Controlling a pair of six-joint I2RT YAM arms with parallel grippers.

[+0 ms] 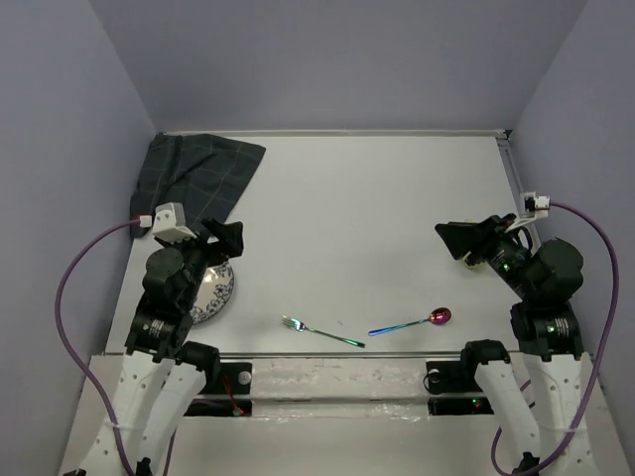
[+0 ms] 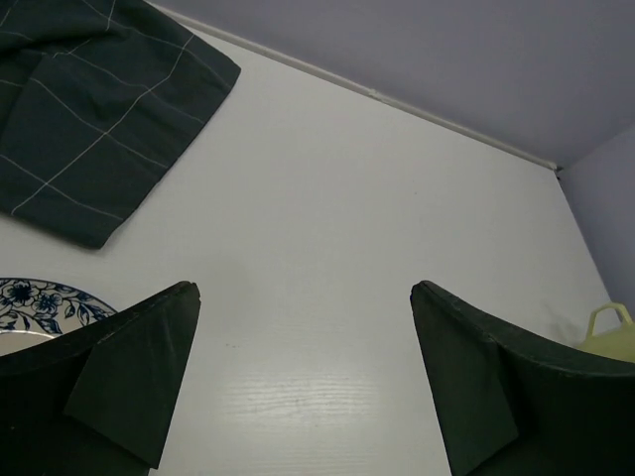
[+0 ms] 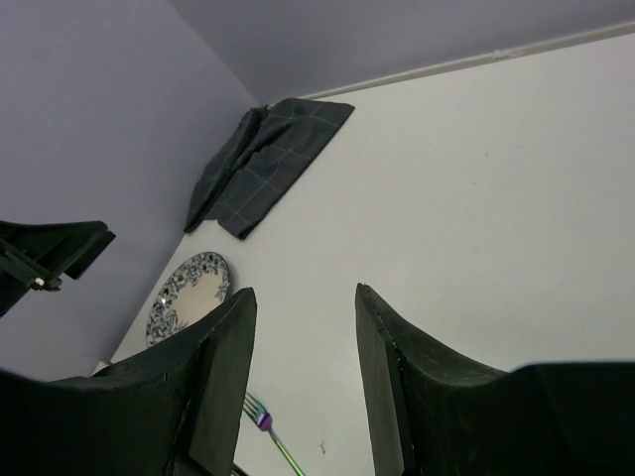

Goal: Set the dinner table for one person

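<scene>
Across the white counter (image 1: 377,198) the plate (image 1: 216,290), fork (image 1: 319,330) and spoon (image 1: 417,321) lie scattered along the near edge and the cloth (image 1: 198,174) sits bunched in the far left corner, so nothing looks set yet, while the left fingers (image 2: 129,387) spread wide and the right fingers (image 3: 407,397) stand partly apart, released and empty.

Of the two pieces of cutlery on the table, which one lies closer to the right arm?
The spoon, with its shiny pink bowl; the fork lies further left, nearer the patterned plate.
</scene>
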